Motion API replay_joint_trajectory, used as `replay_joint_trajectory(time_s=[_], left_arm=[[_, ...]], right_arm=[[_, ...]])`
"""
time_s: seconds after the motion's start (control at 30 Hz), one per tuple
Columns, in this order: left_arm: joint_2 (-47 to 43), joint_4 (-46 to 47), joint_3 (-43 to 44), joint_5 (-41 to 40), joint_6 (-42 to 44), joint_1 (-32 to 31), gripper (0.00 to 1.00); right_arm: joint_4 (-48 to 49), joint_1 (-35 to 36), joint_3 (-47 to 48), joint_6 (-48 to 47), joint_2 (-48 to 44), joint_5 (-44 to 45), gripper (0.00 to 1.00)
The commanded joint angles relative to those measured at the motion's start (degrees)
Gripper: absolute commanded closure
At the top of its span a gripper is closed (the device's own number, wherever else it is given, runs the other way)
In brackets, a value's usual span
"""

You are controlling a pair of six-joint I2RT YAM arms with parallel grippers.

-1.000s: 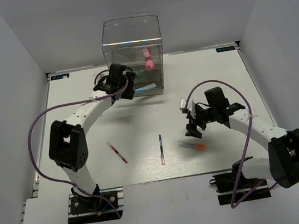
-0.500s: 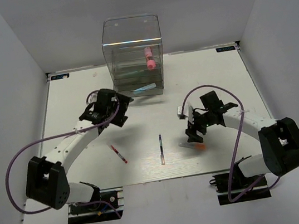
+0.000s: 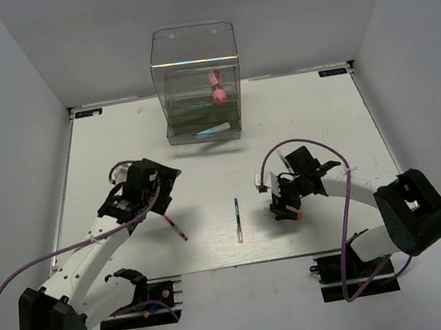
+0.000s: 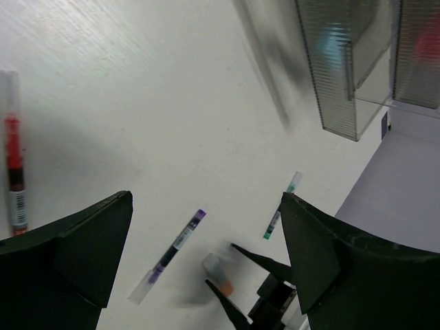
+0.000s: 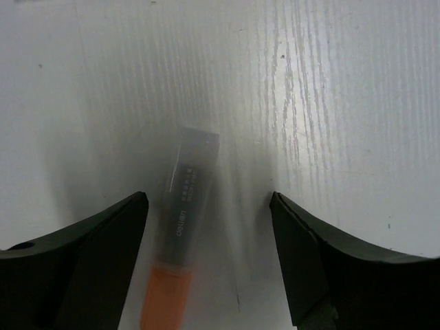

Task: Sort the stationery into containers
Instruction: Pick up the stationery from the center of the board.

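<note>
Left tool [image 4: 206,196] jaws wide apart, nothing in them, hovering over the tabletop [image 3: 313,118] near-left, just beside the red pen [image 3: 173,223]. Right tool [image 5: 207,196] jaws also apart, low over the grey-orange marker [image 5: 184,206], one finger either side, gap visible on both sides, no clamp. Marker lies flat, near-right. Dark pen [image 3: 238,219] flat on the tabletop between the two tools, near centre. Clear drawer box [image 3: 193,53] at far centre: pink tube [image 3: 216,87] inside, upper part; light-blue marker [image 3: 217,130] in the bottom drawer.
</note>
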Motion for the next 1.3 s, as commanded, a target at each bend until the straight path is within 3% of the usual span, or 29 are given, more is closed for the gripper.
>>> replay_joint_trajectory(time_s=[0.0, 0.43, 0.5, 0.87, 1.03, 1.27], left_arm=[[-3.43, -2.06, -3.20, -1.40, 0.51, -0.18, 0.01], [-4.13, -6.19, -5.14, -1.39, 0.51, -0.18, 0.01], [-3.61, -6.19, -5.67, -1.39, 0.51, -0.18, 0.02], [-6.50, -3.64, -9.54, -0.34, 0.51, -0.18, 0.05], [-8.44, -4.17, -10.86, -0.34, 0.51, -0.18, 0.05], [-8.97, -4.70, -10.86, -0.87, 1.56, -0.18, 0.05]], right_arm=[[1.57, 0.79, -1.98, 2.07, 2.14, 3.88, 0.25], [-2.03, 0.79, 0.83, -1.52, -0.05, 1.78, 0.86], [-3.09, 0.88, 3.80, -2.14, -0.40, 1.34, 0.91], [-8.36, 0.97, 25.24, -6.18, 8.46, -3.41, 0.95], [-5.82, 1.76, 33.25, -4.96, 12.42, -4.02, 0.95], [2.09, 3.16, 37.12, -3.29, 14.53, -3.94, 0.95]])
